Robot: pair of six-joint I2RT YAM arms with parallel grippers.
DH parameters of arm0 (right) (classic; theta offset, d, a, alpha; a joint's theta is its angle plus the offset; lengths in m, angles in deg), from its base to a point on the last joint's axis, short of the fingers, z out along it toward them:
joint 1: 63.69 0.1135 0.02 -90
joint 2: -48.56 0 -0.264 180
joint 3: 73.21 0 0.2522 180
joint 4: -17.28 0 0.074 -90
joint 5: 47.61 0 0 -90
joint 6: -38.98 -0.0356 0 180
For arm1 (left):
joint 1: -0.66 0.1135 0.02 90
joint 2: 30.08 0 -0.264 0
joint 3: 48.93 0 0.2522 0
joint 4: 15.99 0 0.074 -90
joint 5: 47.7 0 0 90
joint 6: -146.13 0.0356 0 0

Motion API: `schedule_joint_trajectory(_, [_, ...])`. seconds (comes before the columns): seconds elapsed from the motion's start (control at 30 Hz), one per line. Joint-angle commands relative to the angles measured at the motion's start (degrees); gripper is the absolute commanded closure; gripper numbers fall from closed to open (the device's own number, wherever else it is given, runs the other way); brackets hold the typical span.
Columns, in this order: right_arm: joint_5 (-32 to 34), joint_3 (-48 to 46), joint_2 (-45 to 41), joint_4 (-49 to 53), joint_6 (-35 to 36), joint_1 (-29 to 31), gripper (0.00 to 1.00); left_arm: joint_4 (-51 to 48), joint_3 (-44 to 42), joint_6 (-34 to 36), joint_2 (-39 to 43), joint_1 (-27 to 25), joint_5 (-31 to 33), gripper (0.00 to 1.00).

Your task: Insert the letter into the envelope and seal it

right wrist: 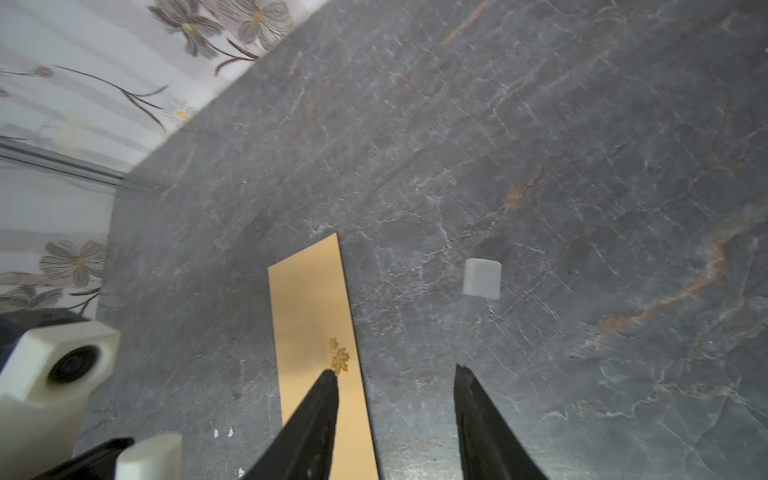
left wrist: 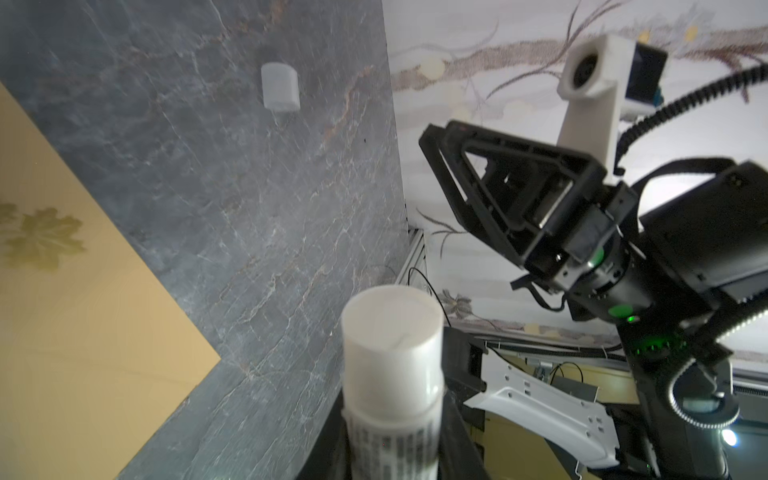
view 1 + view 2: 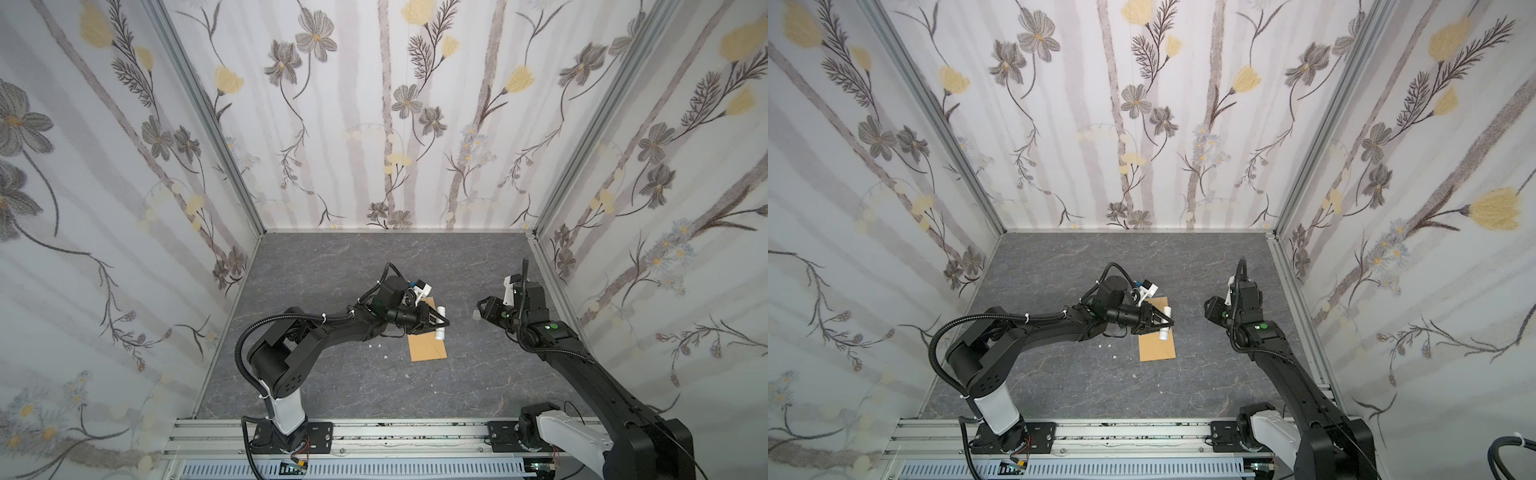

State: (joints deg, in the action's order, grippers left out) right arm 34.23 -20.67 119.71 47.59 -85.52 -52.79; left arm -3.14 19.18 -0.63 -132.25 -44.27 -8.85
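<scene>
The left gripper (image 3: 443, 322) clamps a white tube (image 2: 390, 332) (glue, probably); hold it steady and lower its tip squarely onto the flap. The right gripper (image 1: 395, 372) hangs open, empty. The envelope (image 3: 428, 348) lies on the bench (image 3: 332, 270) just beneath the left gripper; the letter is out of sight.

In both top views the left gripper (image 3: 443, 322) covers the middle of the envelope (image 3: 428, 351) and of the white tube (image 3: 439, 332), so the flap state can't be told. The white specks (image 3: 378, 345) left of the envelope are too small to ID. Left wrist: tube cropped by the frame edge with unreadable label print, envelope cropped, sticker (image 2: 41, 243) blurred. Right wrist: right gripper (image 1: 395, 370) fingers (image 1: 316, 428) and envelope run off frame, small white cap (image 1: 482, 278) soft.
</scene>
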Motion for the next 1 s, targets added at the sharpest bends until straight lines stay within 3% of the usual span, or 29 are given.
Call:
schedule_joint_trajectory(0.0, [1.89, 1.12, 2.93, 2.4, -0.69, -0.41, 0.53, 1.03, -1.36, 4.37, -0.92, -0.99, -6.93, 1.0])
schedule_joint_trajectory(0.33, [5.7, 6.71, 13.01, 4.68, 0.03, -1.38, 0.51, -0.63, -1.07, 6.39, -4.48, -1.57, -7.47, 1.0])
schedule_joint_trajectory(0.97, [5.07, 15.34, 30.01, 4.54, -1.09, -1.76, 0.5, -2.0, 6.13, 7.0, -10.78, -0.6, -9.59, 1.0])
